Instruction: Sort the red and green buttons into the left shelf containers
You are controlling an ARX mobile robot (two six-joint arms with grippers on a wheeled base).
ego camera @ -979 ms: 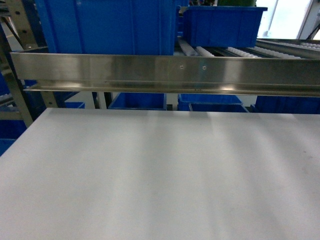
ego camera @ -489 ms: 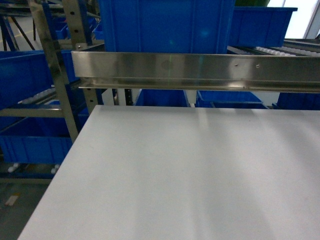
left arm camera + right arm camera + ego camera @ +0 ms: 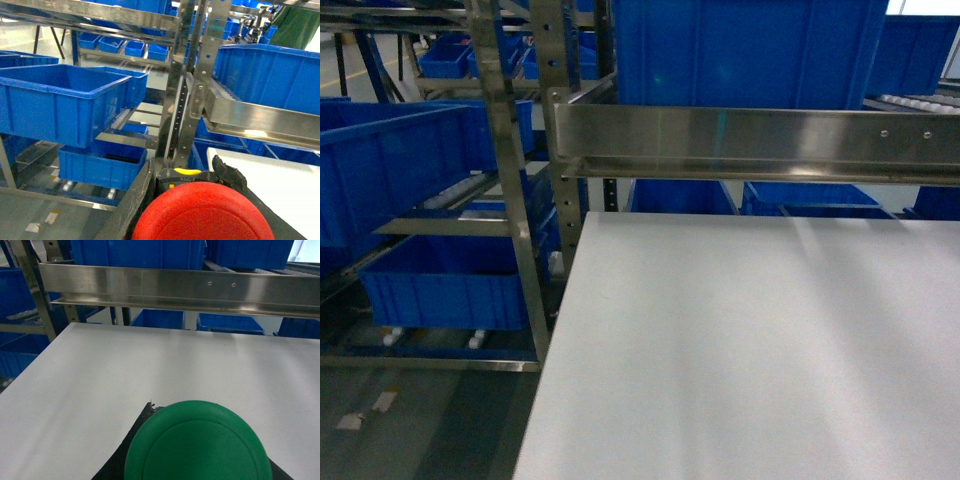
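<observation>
The round red button cap [image 3: 202, 212] fills the bottom of the left wrist view, sitting on a dark body w/ a yellow label, right up against the camera. The left pincer's fingers aren't visible in that view, so can't tell if it's released or clenched. The round green button cap [image 3: 198, 441] fills the bottom of the right wrist view the same way, above a black blocky part, over the white flat tabletop [image 3: 150, 365]. Right pincer's state: can't tell either. Neither pincer shows in the head view.

Head view: the white tabletop [image 3: 750, 340] takes up the right and centre, w/ a brushed stainless steel rail [image 3: 750, 140] running across above its far edge. A large deep blue plastic bin [image 3: 740, 50] sits behind the rail. To the left stands a steel shelf rack [image 3: 510, 180] holding 2 more blue plastic bins: an upper one [image 3: 390, 170] and a lower one [image 3: 445, 285] near the floor. In the left wrist view the upper bin [image 3: 60, 107] is open-topped w/ a thick rim; can't see its bottom.
</observation>
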